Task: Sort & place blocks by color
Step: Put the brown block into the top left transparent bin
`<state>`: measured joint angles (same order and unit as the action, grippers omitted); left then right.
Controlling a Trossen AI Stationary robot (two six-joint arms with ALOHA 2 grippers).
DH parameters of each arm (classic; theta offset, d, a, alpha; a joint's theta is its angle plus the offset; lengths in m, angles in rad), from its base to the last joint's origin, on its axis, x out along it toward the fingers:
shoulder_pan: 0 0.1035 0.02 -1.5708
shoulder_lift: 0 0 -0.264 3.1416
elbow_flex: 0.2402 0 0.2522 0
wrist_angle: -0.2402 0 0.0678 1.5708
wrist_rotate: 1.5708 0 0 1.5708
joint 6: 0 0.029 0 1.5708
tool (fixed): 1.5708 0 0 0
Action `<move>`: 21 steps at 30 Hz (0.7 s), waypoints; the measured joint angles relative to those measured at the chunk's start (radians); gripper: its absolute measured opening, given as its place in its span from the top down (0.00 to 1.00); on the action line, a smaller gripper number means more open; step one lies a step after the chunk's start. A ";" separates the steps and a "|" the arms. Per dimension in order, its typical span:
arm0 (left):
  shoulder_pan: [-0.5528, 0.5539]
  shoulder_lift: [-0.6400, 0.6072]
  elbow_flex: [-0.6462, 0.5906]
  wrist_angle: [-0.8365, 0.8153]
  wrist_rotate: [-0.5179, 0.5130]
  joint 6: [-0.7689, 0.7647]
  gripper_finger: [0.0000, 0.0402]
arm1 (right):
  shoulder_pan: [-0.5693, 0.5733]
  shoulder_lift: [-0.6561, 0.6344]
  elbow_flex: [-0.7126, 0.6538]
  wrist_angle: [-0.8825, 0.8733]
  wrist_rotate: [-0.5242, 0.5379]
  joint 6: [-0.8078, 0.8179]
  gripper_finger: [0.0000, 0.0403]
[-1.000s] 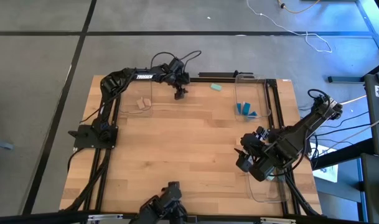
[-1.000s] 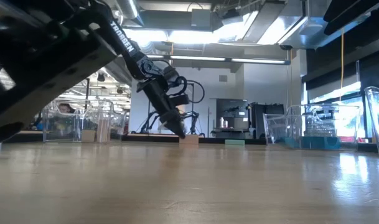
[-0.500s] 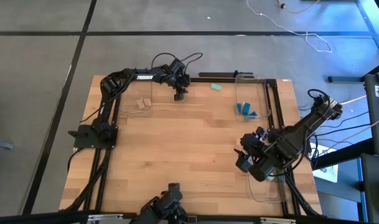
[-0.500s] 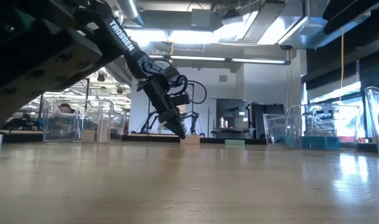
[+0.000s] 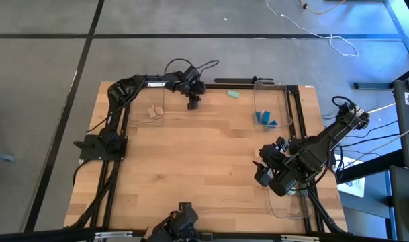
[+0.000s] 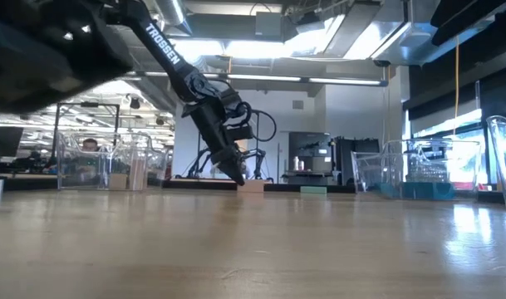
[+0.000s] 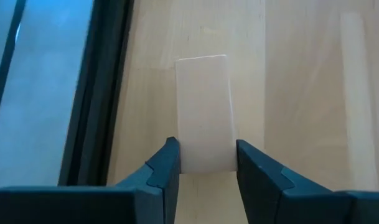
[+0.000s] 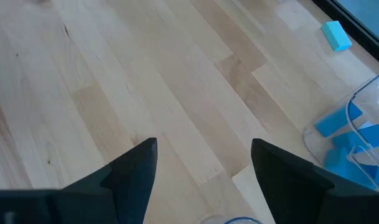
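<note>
At the upper middle of the high view our left gripper is down at the far edge of the surface, and the left wrist view shows why: a pale tan block lies right between its fingers. The block's long axis runs straight out ahead of the jaws, and its near end sits between their tips. The jaws stand just apart enough to bracket it; they look to be touching or nearly touching its sides, though we cannot tell if the squeeze is firm. In our judgement the grab is under way and lifting comes next.

The likely home for it is the clear tray at upper left in the high view, just to the left of this gripper, where two tan blocks already lie. The left arm is plainly the nearer one.

Counting what we can see: three tan blocks, one mint block loose near the far edge to the right of the gripper, and roughly three blue blocks in the tray at upper right.

Our right gripper waits at the lower right, jaws wide apart over bare wood, holding nothing.
</note>
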<state>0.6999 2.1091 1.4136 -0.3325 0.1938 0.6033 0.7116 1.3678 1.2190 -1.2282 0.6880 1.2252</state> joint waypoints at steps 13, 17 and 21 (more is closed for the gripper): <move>-0.077 -0.134 -0.004 -0.215 -0.090 -0.025 0.71 | 0.000 -0.001 0.000 -0.005 0.001 -0.003 0.35; -0.109 -0.182 -0.004 -0.312 -0.108 -0.057 0.71 | 0.000 -0.001 0.000 -0.005 0.002 0.000 0.35; -0.139 -0.246 -0.004 -0.395 -0.109 -0.084 0.71 | -0.001 -0.001 0.000 -0.005 0.054 0.001 0.35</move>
<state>0.5605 1.8633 1.4097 -0.7271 0.0851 0.5189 0.7109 1.3670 1.2194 -1.2332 0.7418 1.2259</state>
